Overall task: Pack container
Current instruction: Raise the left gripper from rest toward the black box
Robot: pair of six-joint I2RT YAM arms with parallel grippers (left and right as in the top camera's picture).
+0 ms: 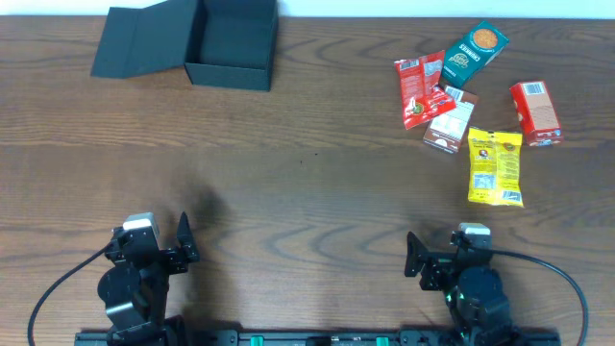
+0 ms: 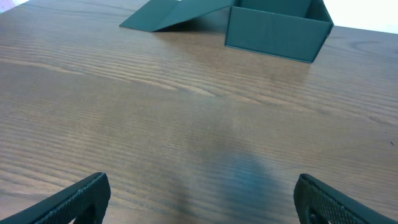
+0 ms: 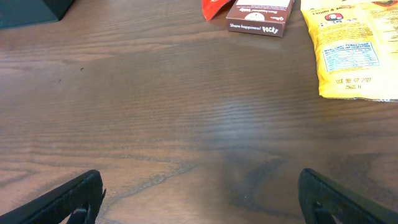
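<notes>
1. Bench (image 1: 307,163) of dark wood grain is carrying everything, with a wide bare stretch lying between the arms and the goods.
2. Container (image 1: 231,43) is sitting at the far left edge, its lid (image 1: 144,43) lying open to its left and its cavity showing nothing inside. A packet released short could be striking the front wall or nudging the light box askew.
3. Snacks are lying clustered at the far right, well apart from the container: a yellow packet (image 1: 496,167), red packet (image 1: 420,88), teal packet (image 1: 475,50), red carton (image 1: 535,112) and brown Pocky box (image 1: 451,119). The red packet and Pocky box are touching, so a grasp on one is risking dragging its neighbour.
4. Left gripper (image 2: 199,199) is hovering near the front edge, jaws spread wide and holding nothing.
5. Right gripper (image 3: 199,193) is likewise standing wide and empty. Flat, glossy packets are likely to be slipping from a pinch during the long carry across.
</notes>
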